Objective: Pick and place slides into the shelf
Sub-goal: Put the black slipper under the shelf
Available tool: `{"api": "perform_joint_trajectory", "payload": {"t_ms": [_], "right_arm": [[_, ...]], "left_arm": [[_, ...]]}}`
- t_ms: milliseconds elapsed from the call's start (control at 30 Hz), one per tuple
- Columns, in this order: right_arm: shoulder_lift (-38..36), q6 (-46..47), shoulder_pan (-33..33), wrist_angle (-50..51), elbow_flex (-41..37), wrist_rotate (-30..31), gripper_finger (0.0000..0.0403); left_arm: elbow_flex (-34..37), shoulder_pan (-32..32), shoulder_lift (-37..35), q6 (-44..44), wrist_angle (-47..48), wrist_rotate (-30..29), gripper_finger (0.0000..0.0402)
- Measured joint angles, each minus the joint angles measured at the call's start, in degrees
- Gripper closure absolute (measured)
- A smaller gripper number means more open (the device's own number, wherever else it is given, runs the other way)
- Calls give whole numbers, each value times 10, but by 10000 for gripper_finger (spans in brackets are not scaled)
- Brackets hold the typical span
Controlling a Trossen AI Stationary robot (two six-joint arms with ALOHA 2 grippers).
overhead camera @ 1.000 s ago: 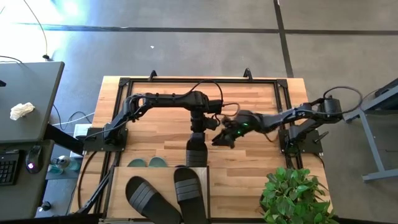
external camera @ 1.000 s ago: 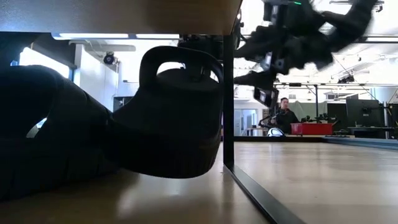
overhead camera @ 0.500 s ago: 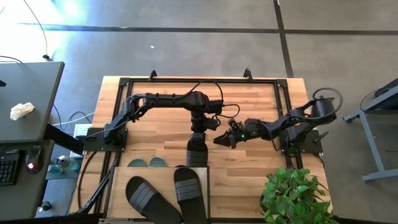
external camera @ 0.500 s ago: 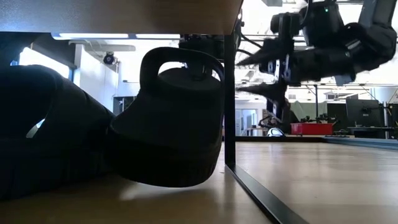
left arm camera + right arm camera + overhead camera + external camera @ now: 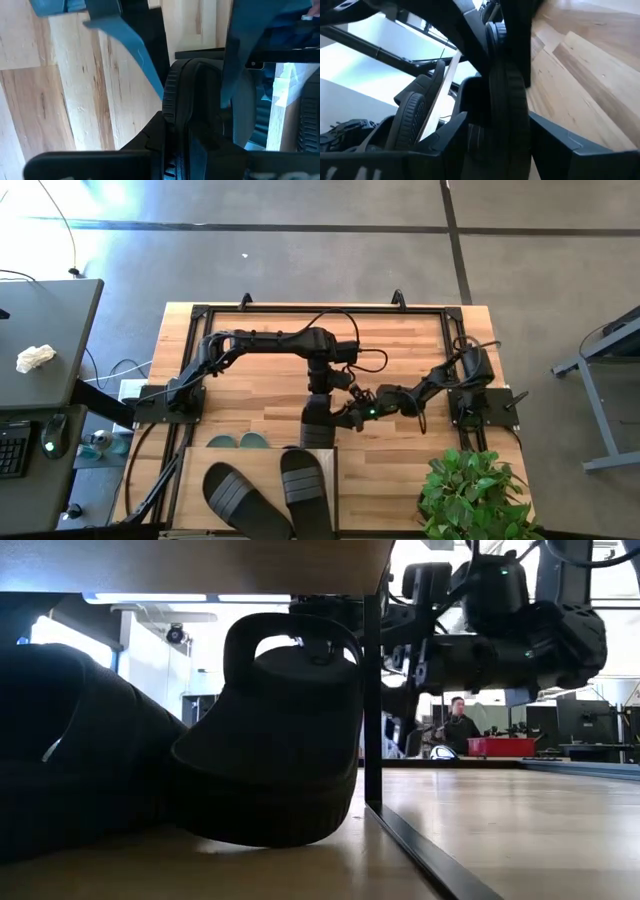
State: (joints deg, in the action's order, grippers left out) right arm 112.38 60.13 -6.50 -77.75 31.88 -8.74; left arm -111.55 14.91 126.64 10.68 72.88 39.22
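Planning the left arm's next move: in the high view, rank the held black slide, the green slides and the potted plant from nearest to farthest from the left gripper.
1. Held black slide, in the left gripper.
2. Green slides, lower level, to its left.
3. Potted plant, the table's corner on the right arm's side.

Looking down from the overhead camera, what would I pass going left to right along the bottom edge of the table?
Green slides peeking from under the shelf → black slide lying on top → second black slide → potted plant.

Two black slides [image 5: 265, 495] lie flat on the light-wood shelf [image 5: 190, 490] top; a third black slide [image 5: 318, 422] is held in the left gripper; green slides [image 5: 238, 442] peek out beneath.
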Motion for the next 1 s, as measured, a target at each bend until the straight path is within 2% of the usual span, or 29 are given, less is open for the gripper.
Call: {"api": "perform_joint_trajectory", "payload": {"t_ms": [233,533,633,800,1000], "right_arm": [[12,-6,0,-3,11,-6,245],[13,-13,0,7,11,10,346],[13,-17,0,9,10,16,373],[13,-21,0,11,10,27,373],[13,-20,0,17,10,37,373]], "left_arm": [[0,0,0,0,0,2,372],[0,1,0,0,4,2,368],[0,1,0,-5,4,-14,324],[0,8,-5,-7,12,-38,235],[-2,34,-15,-22,35,-42,158]]}}
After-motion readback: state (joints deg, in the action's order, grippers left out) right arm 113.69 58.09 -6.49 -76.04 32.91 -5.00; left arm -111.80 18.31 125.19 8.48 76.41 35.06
